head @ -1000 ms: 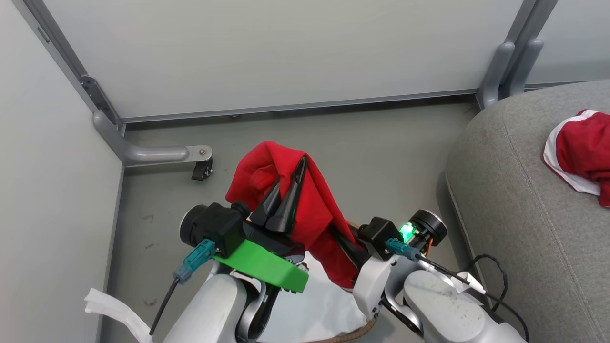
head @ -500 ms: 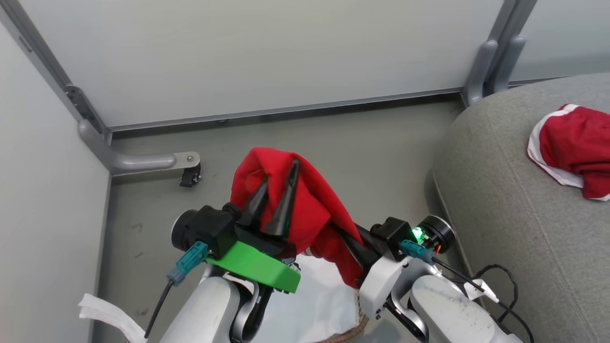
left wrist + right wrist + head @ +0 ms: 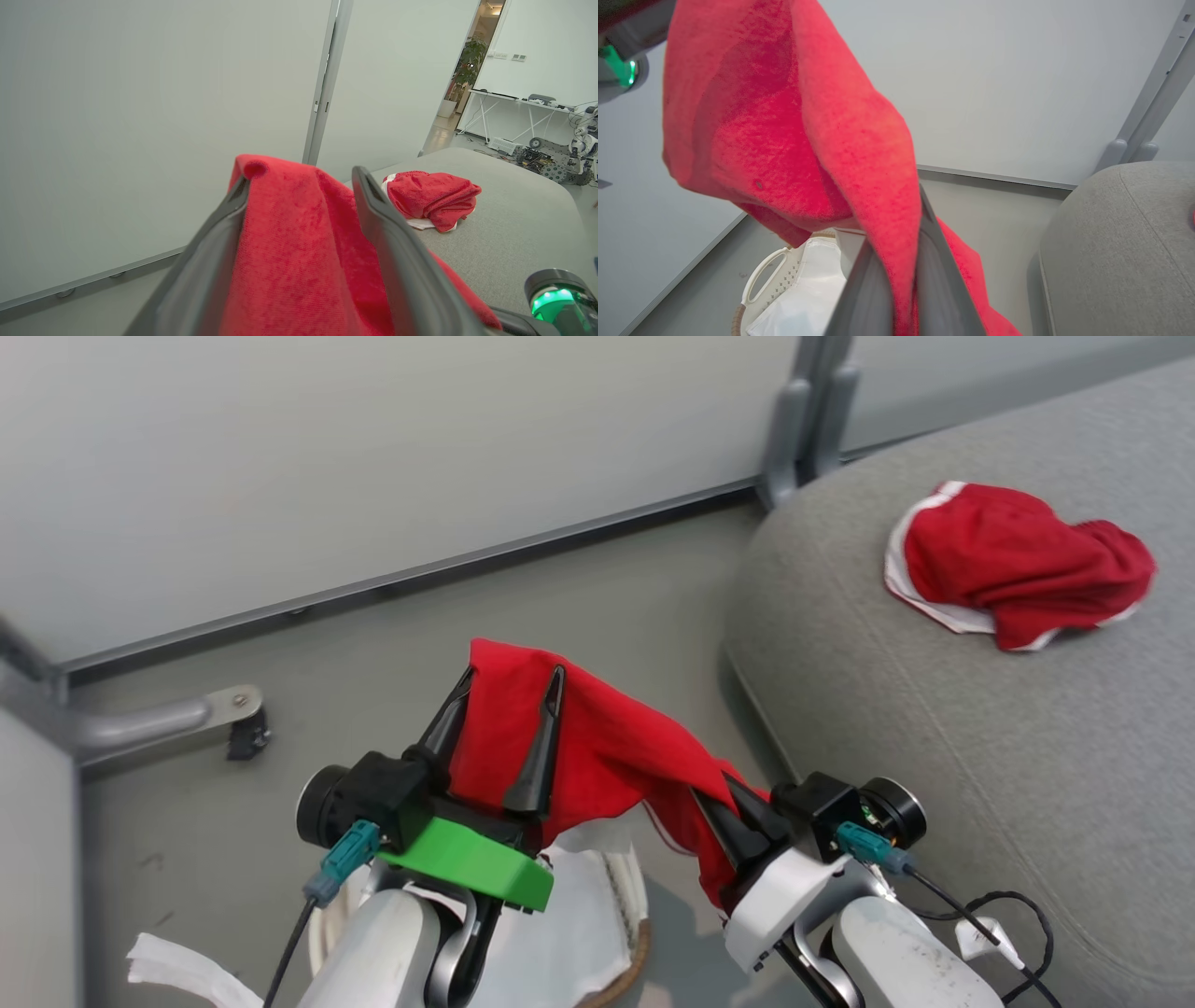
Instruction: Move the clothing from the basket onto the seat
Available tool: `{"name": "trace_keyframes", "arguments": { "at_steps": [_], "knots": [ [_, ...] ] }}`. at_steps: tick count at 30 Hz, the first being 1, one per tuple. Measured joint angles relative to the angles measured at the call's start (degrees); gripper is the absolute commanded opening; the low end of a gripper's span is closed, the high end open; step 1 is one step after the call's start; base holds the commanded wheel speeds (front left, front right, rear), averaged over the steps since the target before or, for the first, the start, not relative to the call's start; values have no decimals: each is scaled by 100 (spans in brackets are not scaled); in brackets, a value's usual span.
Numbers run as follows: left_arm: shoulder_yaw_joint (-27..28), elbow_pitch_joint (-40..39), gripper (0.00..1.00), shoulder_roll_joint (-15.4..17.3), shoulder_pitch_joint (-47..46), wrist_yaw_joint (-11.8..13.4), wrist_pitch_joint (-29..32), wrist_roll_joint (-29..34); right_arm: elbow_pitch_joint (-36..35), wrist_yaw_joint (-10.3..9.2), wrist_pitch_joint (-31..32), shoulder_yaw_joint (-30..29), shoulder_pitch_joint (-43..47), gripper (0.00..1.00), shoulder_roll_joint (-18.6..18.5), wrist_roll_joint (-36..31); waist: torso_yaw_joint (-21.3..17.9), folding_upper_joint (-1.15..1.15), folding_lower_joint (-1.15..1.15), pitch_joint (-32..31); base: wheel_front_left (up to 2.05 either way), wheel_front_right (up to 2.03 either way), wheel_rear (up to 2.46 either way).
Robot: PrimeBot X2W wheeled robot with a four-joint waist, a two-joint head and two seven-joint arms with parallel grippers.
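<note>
The red garment [image 3: 597, 756] with thin white piping hangs in the air above the basket [image 3: 627, 896]. My left gripper [image 3: 509, 695] is open, its two fingers spread wide with the cloth [image 3: 299, 242] draped loosely between them. My right gripper [image 3: 733, 821] is shut on the garment's lower right end [image 3: 859, 140], pinching a fold. The red garment with white trim [image 3: 1013, 560] lies bunched on the grey seat [image 3: 934, 737], to the right of both grippers. In the left wrist view it [image 3: 432, 198] rests on the seat [image 3: 514, 219] beyond the fingers.
Grey partition panels [image 3: 373, 457] and a metal post [image 3: 803, 420] stand behind. A castor foot [image 3: 238, 723] sits on the floor at the left. The basket's white liner [image 3: 808, 289] shows below the cloth. A black cable [image 3: 1008, 915] hangs by my right forearm.
My left gripper has opened, its fingers now spread around the red cloth. The head camera has swung right, bringing more of the seat into view. My right gripper stays shut on the garment.
</note>
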Motion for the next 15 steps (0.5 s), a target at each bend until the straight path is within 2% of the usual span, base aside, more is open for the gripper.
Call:
{"name": "trace_keyframes", "arguments": {
  "at_steps": [10, 15],
  "knots": [
    [149, 58, 100, 76, 58, 0, -1, 74, -479, -1, 0, -392, 333, 0, -7, 90, -1158, 0, 0, 115, 0, 0, 0],
    [-176, 176, 100, 88, -44, 0, 0, 88, -761, -1, 4, -875, 549, 0, -5, 108, -1582, 0, 0, 206, 0, 0, 0]
  ]
}}
